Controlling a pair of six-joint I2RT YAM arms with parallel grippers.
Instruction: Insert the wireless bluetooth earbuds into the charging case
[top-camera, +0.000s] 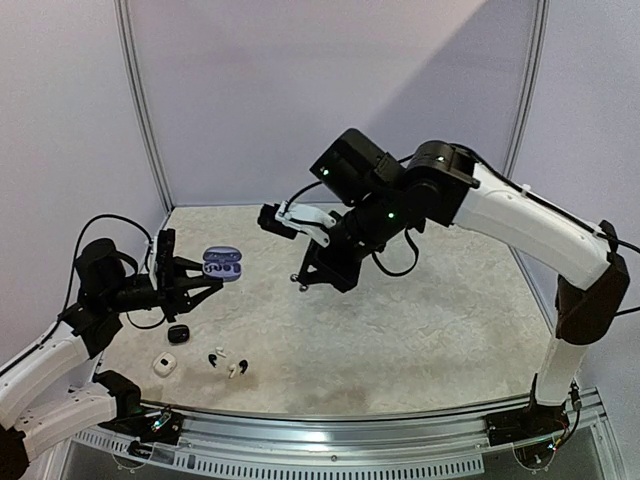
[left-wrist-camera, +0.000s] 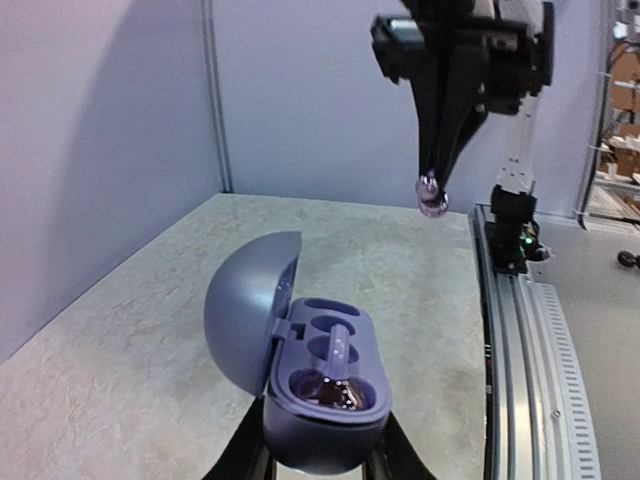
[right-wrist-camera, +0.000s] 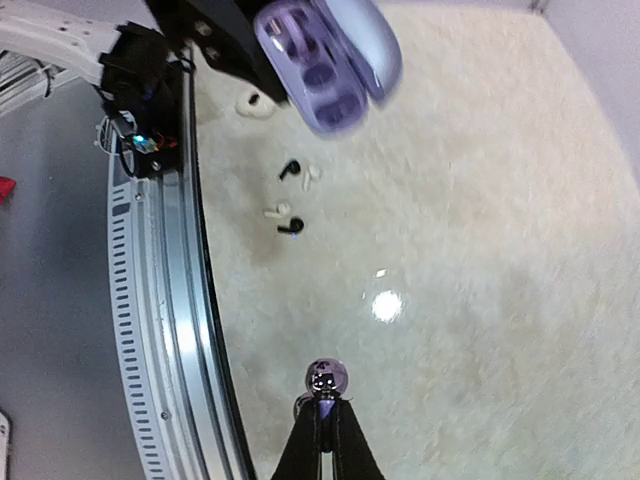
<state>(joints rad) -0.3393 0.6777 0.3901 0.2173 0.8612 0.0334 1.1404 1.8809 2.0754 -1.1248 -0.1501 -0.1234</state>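
My left gripper is shut on the lavender charging case, holding it above the table's left side. In the left wrist view the case has its lid swung open, and my left gripper clamps its base. One lavender earbud sits in the near socket and the far socket is bare. My right gripper hangs to the right of the case, shut on a second lavender earbud at its fingertips. That earbud hangs at about the height of the case.
Loose black and white earbuds lie near the front left of the table. A black case and a white case lie beside them. A metal rail runs along the near edge.
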